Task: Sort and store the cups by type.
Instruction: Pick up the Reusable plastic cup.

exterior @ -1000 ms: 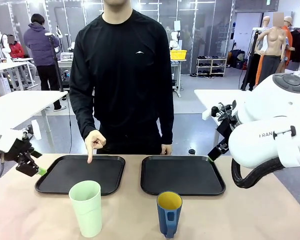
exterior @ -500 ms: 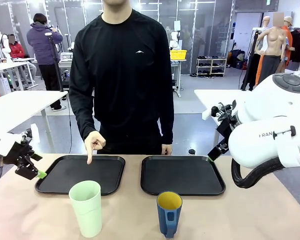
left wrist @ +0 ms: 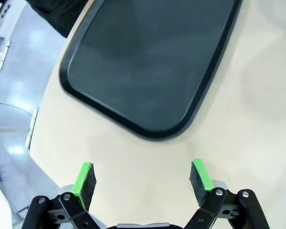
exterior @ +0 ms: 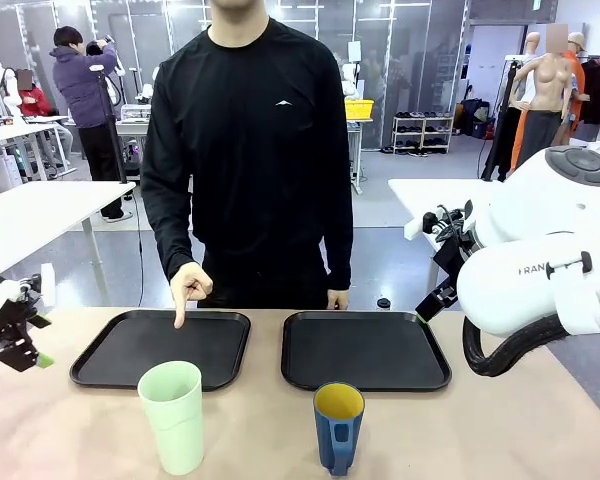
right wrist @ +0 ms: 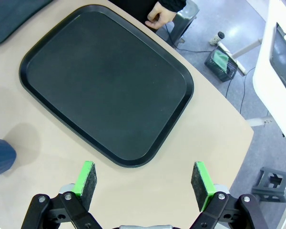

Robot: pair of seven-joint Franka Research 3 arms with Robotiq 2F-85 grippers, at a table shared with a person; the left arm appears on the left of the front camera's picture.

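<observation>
1. Spread, empty: left pincer, right pincer
2. On surface: mint tumbler before left tray; blue mug before right tray
3. Cue: person's hand points at left tray; best grip mint tumbler mid-wall, upright

The tall plastic tumbler is plain pale mint-green; the short handled mug is dark blue outside, yellow inside. Two flat rectangular trays, the left tray and right tray, are plain black on the pale beige counter. The left end effector and right end effector are black with bright green pads, and the person's top is black with a small white chest mark.
</observation>
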